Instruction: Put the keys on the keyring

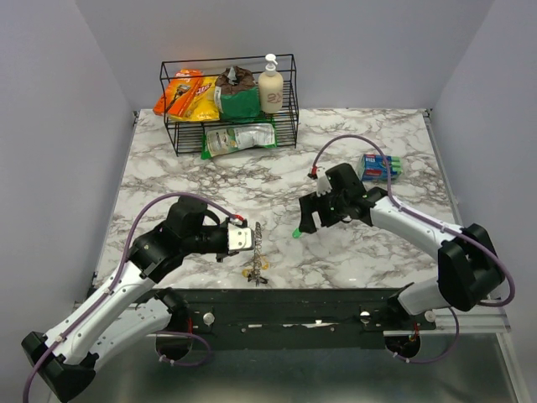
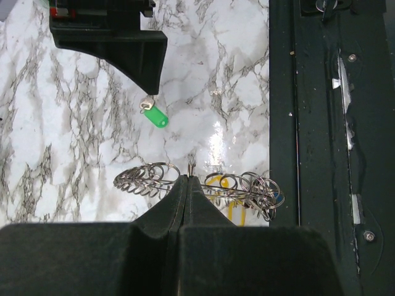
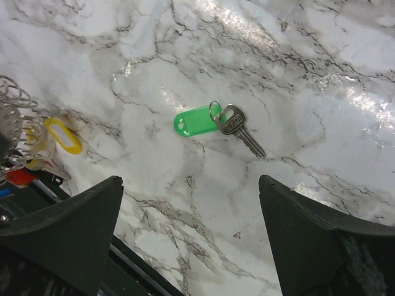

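I'm seeing the left gripper [image 2: 187, 180] clamping tight on the keyring [image 2: 141, 179], a bunch of wire loops fanning out to both sides of its fingertips, close to the table's [image 1: 369, 243] near edge. The dark rail [image 2: 321, 154] is running just beside the keyring, so there's little room on that side. A yellow tag [image 3: 63, 135] is hanging among the loops.

The right gripper [image 3: 189, 185] is hovering spread wide, gripping nothing, over the green key [image 3: 197, 121]. The key is lying flat on the marble, between the two fingers in the right wrist view and apart from both. From the left wrist, one right fingertip is looking very close to the key's small ring; I cannot tell if it's touching. The green key is sitting near the keyring, with bare marble between them.

Open marble is stretching left, right and back. At the far edge a wire basket [image 1: 168, 101] is holding snack bags [image 1: 189, 96] and a soap bottle [image 1: 270, 88], well apart from both grippers. A blue pack [image 1: 379, 166] is lying behind the right arm, toward the right edge. Grey walls [image 1: 50, 126] are closing in three sides.
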You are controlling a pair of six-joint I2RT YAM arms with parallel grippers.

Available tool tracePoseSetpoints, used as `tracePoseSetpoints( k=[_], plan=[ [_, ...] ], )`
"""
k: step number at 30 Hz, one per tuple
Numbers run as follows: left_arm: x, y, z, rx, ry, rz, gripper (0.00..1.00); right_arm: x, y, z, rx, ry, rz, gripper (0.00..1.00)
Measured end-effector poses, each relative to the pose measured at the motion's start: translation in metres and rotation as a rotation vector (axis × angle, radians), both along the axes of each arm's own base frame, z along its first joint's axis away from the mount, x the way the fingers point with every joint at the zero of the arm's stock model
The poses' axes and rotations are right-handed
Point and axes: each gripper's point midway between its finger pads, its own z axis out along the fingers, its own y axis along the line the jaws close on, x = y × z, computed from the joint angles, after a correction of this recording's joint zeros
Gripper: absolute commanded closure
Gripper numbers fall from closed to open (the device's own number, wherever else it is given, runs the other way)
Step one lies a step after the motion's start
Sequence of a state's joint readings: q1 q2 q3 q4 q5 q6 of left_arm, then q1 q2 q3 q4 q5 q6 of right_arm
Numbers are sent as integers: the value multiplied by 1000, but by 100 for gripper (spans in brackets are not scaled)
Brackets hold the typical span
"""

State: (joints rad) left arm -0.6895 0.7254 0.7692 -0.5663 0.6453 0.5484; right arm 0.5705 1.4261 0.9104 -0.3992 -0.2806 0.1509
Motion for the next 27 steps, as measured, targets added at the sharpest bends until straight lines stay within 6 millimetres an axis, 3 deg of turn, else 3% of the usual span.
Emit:
tracePoseSetpoints(
  k=[5, 9, 14, 19, 27],
  plan=[
    [0, 0, 0, 0, 1, 4, 100, 8, 4, -17, -48, 40, -14, 17],
    [0, 0, -2, 3, 8, 6, 100, 19, 19, -16, -73, 21, 2, 34],
    [0, 1, -4, 5, 12, 10, 100, 32, 35, -20, -109, 2, 10, 42],
    [1, 1, -4, 5, 15, 14, 100, 30, 28, -35, -185, 14, -3, 51],
    [2, 0, -7, 12, 27, 16, 100, 31, 21, -40, -239, 2, -15, 56]
  ],
)
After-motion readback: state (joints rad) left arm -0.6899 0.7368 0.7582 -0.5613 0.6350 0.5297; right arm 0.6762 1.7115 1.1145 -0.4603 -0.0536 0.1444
